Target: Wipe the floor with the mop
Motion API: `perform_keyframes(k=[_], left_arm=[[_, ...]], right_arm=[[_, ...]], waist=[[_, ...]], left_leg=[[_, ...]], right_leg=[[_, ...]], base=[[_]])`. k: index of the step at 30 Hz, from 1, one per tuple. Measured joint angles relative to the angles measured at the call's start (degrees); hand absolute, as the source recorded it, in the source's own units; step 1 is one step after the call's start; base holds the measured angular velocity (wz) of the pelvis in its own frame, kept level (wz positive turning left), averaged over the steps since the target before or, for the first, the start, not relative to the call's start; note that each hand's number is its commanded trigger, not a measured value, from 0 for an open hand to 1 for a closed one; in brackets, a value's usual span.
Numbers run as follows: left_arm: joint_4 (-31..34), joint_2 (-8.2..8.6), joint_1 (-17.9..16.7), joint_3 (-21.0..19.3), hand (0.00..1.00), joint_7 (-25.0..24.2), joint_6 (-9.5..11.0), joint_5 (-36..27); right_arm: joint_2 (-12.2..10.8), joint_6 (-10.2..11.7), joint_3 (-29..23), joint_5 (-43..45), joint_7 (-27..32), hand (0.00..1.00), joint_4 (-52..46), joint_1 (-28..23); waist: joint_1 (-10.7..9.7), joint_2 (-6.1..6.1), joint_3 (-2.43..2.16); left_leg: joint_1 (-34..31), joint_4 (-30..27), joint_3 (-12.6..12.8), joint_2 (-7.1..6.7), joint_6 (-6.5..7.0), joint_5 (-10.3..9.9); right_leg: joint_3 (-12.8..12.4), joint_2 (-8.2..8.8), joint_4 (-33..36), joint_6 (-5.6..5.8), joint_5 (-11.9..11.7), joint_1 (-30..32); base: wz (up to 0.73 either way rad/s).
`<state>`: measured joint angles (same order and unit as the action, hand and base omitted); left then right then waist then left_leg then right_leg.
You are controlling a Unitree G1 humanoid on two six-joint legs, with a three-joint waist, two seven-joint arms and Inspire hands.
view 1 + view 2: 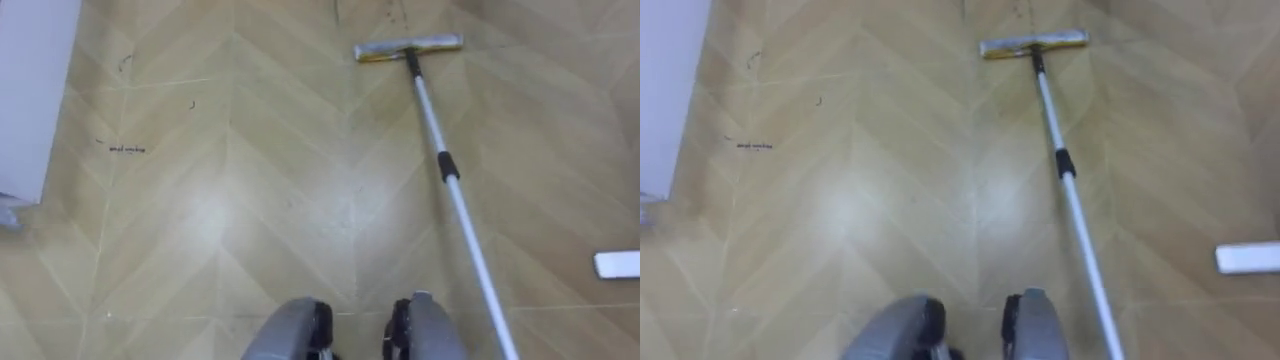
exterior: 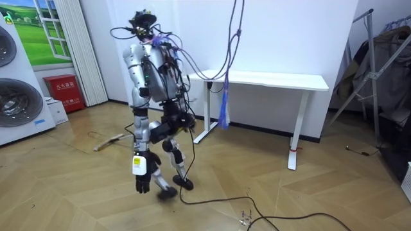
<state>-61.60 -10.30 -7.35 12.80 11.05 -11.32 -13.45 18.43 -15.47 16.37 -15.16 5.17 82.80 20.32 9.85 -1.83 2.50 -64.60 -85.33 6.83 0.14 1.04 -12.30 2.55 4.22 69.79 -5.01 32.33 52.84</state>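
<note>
Silver-poled flat mop (image 1: 448, 166) lies upper centre on the tan herringbone floor (image 1: 250, 200) (nobody's grabbed it, I guess); left hand (image 2: 142, 183) dangles slack and empty.

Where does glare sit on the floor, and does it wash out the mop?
Left eye view: a pale sheen lies on the floor, mostly left of the mop, whose head and pole stand outside it. Right eye view: the same sheen. Room view: even light, no bright patch on the floor.

Home-style laundry room; stacked washing machines (image 2: 19, 102) by the wall; white desk (image 2: 270, 80); herringbone wood floor (image 2: 289, 192)
</note>
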Motion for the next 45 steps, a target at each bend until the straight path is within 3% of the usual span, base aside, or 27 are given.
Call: perform_keyframes(k=[2, 3, 4, 5, 6, 7, 9, 11, 14, 16, 18, 20, 22, 23, 24, 26, 28, 31, 32, 34, 36, 37, 38, 39, 40, 43, 45], left_arm=[[1.24, -0.53, -0.23, -0.03, 0.0, -0.23, 0.3, 0.19], [1.04, -0.53, -0.31, -0.03, 0.0, -0.8, 0.37, 0.18], [0.9, -0.5, -0.43, -0.02, 0.0, -1.13, 0.41, 0.13], [0.8, -0.73, -0.68, -0.22, 0.0, -1.78, 0.29, 0.15], [0.99, -0.9, -0.49, -0.42, 0.0, -1.88, 0.32, 0.21], [1.17, -1.01, -0.13, -0.37, 0.0, -1.97, 0.42, 0.25], [2.9, -0.38, 0.74, -1.04, 0.0, -1.97, 0.48, 1.02], [3.95, -0.04, 1.05, -1.57, 0.0, -1.15, 1.13, 2.98], [3.83, 0.42, 2.39, -2.18, 0.0, 1.08, 1.75, 4.1], [3.13, 0.78, 2.64, -2.05, 0.0, 1.37, 1.9, 4.26], [1.95, 1.09, 2.06, -2.13, 0.0, 1.21, 1.56, 4.22], [1.81, 1.41, 1.27, -2.26, 0.0, 1.25, 0.83, 4.19], [1.94, 1.18, 0.25, -2.28, 0.0, 1.33, 0.08, 3.92], [2.6, 0.85, -0.34, -2.22, 0.0, 1.76, -0.35, 3.72], [3.71, 0.31, -0.7, -1.24, 0.0, 2.46, -0.79, 2.07], [4.4, -0.56, -0.75, 0.15, 0.0, 2.44, -0.44, 0.51], [4.61, -0.89, -1.56, 0.28, 0.0, 2.17, -0.36, 0.44], [5.82, -0.89, -4.47, 0.17, 0.0, -0.3, -1.21, 1.15], [6.1, -0.93, -5.19, 0.0, 0.0, -1.64, -1.24, 2.02], [5.91, -0.91, -5.25, -0.82, 0.0, -2.79, -1.09, 2.61], [6.13, -0.71, -3.22, -0.89, 0.0, -3.21, -0.64, 4.33], [6.35, -0.62, -2.97, -0.87, 0.0, -3.18, -0.39, 4.87], [6.58, -0.3, -2.72, -0.59, 0.0, -3.1, 0.43, 6.42], [6.48, -0.18, -2.5, -0.52, 0.0, -2.95, 1.05, 6.57], [6.39, -0.15, -2.38, -0.79, 0.0, -2.83, 1.26, 6.58], [6.39, 0.08, -2.37, -1.15, 0.0, -2.63, 1.41, 6.85], [6.33, 0.59, -2.44, -1.16, 0.0, -2.63, 0.89, 6.81]], right_arm=[[0.65, 2.06, 0.24, -0.76, 0.04, 1.0, -0.8, 3.92], [1.27, 3.3, -0.04, -1.14, 0.09, 1.0, -1.91, 4.97], [1.29, 3.72, -0.19, -1.77, 0.09, 1.0, -2.55, 5.03], [0.89, 4.46, -0.13, -3.93, -0.03, 1.0, -3.55, 4.03], [0.79, 4.76, -0.36, -6.87, -0.73, 1.0, -3.62, 2.14], [0.92, 4.81, -0.54, -8.45, -1.04, 1.0, -3.54, 0.6], [2.35, 5.02, -0.71, -10.24, -1.38, 1.0, -2.41, -6.99], [2.67, 5.05, -0.6, -10.1, 0.46, 1.0, -1.46, -12.74], [0.31, 4.91, -0.76, -8.96, 4.2, 1.0, -1.17, -18.89], [-2.06, 4.51, -1.04, -7.7, 5.06, 1.0, -1.23, -20.54], [-4.15, 3.65, -2.38, -5.48, 5.18, 1.0, -1.57, -20.33], [-4.18, 1.85, -2.77, -4.42, 5.22, 1.0, -2.21, -19.44], [-3.1, -0.04, -3.37, -3.4, 5.21, 1.0, -2.18, -15.63], [-1.91, -0.73, -3.62, -3.03, 5.04, 1.0, -2.21, -12.04], [-0.49, -0.77, -3.5, -3.29, 4.85, 1.0, -2.57, -8.38], [1.05, -0.18, -1.79, -5.37, 4.07, 1.0, -2.73, -2.69], [1.69, 1.76, -1.21, -7.54, 3.16, 1.0, -2.87, 1.28], [0.61, 4.11, -1.34, -9.03, 1.01, 1.0, -3.19, 2.72], [0.38, 4.16, -1.21, -10.43, 0.16, 1.0, -3.17, 1.68], [0.77, 4.31, -1.19, -11.91, -1.19, 1.0, -2.92, -2.47], [2.87, 4.34, -0.21, -11.8, -1.46, 1.0, -1.09, -9.25], [3.26, 4.31, 0.07, -11.46, -1.07, 1.0, -0.7, -11.21], [3.49, 4.31, 0.51, -11.2, -0.08, 1.0, -0.56, -15.55], [3.26, 4.29, 0.47, -11.14, 0.85, 1.0, -0.66, -19.24], [2.78, 4.23, 0.41, -11.06, 1.35, 1.0, -0.79, -20.55], [-1.0, 3.47, -1.73, -8.68, 3.93, 1.0, -2.84, -24.4], [-3.88, 2.19, -2.55, -7.86, 4.12, 1.0, -2.97, -24.04]], waist=[[1.32, -1.19, 0.68], [1.77, -0.53, 0.58], [1.85, 0.25, 0.48], [1.84, 1.02, 0.28], [1.42, 1.42, 0.04], [1.21, 1.35, -0.1], [0.67, 3.07, -1.16], [0.02, 4.69, -2.0], [-2.76, 6.85, -2.16], [-3.85, 6.94, -2.13], [-4.14, 6.75, -1.93], [-3.62, 6.59, -1.77], [-2.89, 6.26, -1.59], [-2.36, 5.8, -1.4], [-1.92, 5.26, -1.3], [-1.25, 4.23, -0.81], [1.06, 2.84, -0.17], [1.74, 1.8, -0.35], [1.72, 2.04, -0.47], [1.08, 1.84, -0.79], [-0.23, 2.04, -0.91], [-0.79, 2.44, -1.16], [-2.02, 3.9, -1.99], [-2.59, 4.98, -2.65], [-2.58, 5.36, -2.67], [-4.92, 6.89, -2.41], [-5.14, 6.92, -2.28]], left_leg=[[-0.89, 12.53, -0.76, 1.3, -0.08, -1.99], [0.31, 23.86, -1.45, 1.48, -0.69, -1.6], [1.25, 28.5, -2.2, 2.17, -0.85, -1.14], [3.28, 29.98, -1.99, 2.24, 2.45, 0.32], [5.08, 29.63, -1.71, 0.88, 4.34, -2.14], [6.05, 29.59, -1.33, -0.16, 4.95, -3.29], [9.8, 29.05, -0.64, -3.73, 7.56, -7.17], [12.96, 29.55, -1.28, -5.23, 8.35, -9.65], [16.88, 30.9, -4.95, -7.27, 8.15, -11.05], [20.23, 32.89, -6.89, -7.79, 7.25, -12.2], [24.79, 33.96, -8.72, -7.94, 5.87, -16.0], [27.32, 32.95, -8.9, -7.46, 4.77, -18.56], [27.09, 26.84, -7.64, -6.25, 2.62, -18.03], [24.5, 19.59, -5.65, -4.64, -1.26, -14.94], [20.71, 12.21, -4.14, -3.32, -2.86, -9.47], [14.97, 4.5, -3.61, -2.56, -3.01, -4.3], [9.8, 5.69, -2.85, -0.5, -1.53, -5.5], [8.49, 25.55, -2.68, 0.02, -0.63, -5.75], [8.81, 31.24, -2.49, 0.35, 1.33, -3.56], [10.99, 31.9, -1.46, -0.39, 4.59, -4.76], [13.53, 31.39, -0.93, -3.46, 7.06, -7.75], [14.07, 31.13, -1.05, -4.34, 7.52, -8.61], [15.13, 30.31, -1.74, -5.38, 8.36, -10.46], [16.26, 29.93, -2.54, -5.81, 8.67, -12.0], [16.91, 29.94, -2.76, -5.83, 8.72, -12.61], [20.5, 31.64, -4.33, -5.9, 8.55, -14.62], [24.38, 33.75, -4.4, -6.01, 8.12, -16.05]], right_leg=[[0.36, -0.44, -0.76, 0.71, 1.99, -2.88], [1.16, -0.96, -2.57, 1.36, 3.29, -5.87], [1.68, -1.32, -3.82, 1.63, 3.85, -7.74], [2.18, -1.36, -6.41, 2.56, 4.85, -11.57], [1.5, -0.75, -6.83, 3.51, 5.05, -13.82], [1.03, 0.04, -5.83, 4.61, 4.4, -14.18], [-1.33, 1.73, 1.78, 6.86, -3.44, -13.76], [-2.71, 1.02, 5.74, 6.88, -6.34, -11.46], [-2.29, -0.6, 4.23, 6.55, -6.37, -2.37], [-1.87, -0.91, -5.24, 5.6, -7.41, 1.0], [-0.31, -1.28, -19.12, 4.32, -12.88, 1.02], [0.96, -0.63, -18.31, 3.07, -13.92, -1.27], [2.31, -0.19, -15.9, 1.94, -12.3, -2.99], [2.33, -0.31, -13.73, 1.14, -10.3, -3.37], [2.26, -0.33, -11.57, 0.66, -8.3, -3.42], [2.19, -0.47, -8.88, 0.37, -5.56, -3.45], [2.54, -1.03, -7.97, -0.11, -4.44, -3.91], [2.82, -1.36, -9.73, 0.74, -1.48, -8.67], [3.09, -1.19, -10.74, 1.49, -0.12, -11.14], [3.34, -0.13, -12.35, 3.18, 1.15, -14.56], [1.25, 1.66, -5.62, 5.83, -1.58, -13.65], [0.4, 2.0, -2.77, 6.07, -3.46, -12.79], [-0.51, 2.16, 2.63, 6.3, -8.57, -10.9], [-1.4, 1.51, 6.0, 6.66, -9.98, -8.68], [-1.61, 1.27, 6.7, 6.74, -9.88, -7.19], [-0.6, -0.69, -0.22, 6.81, -9.79, -0.65], [-0.42, -2.23, -14.24, 4.84, -11.03, 0.22]], base=[[0.03], [0.18], [0.18], [0.31], [0.46], [0.71], [0.65], [0.25], [0.04], [-0.28], [-0.42], [-0.16], [-0.14], [0.0], [0.12], [0.19], [-0.14], [0.03], [0.17], [0.37], [0.51], [0.5], [0.28], [0.1], [-0.22], [-0.26], [-0.29]])
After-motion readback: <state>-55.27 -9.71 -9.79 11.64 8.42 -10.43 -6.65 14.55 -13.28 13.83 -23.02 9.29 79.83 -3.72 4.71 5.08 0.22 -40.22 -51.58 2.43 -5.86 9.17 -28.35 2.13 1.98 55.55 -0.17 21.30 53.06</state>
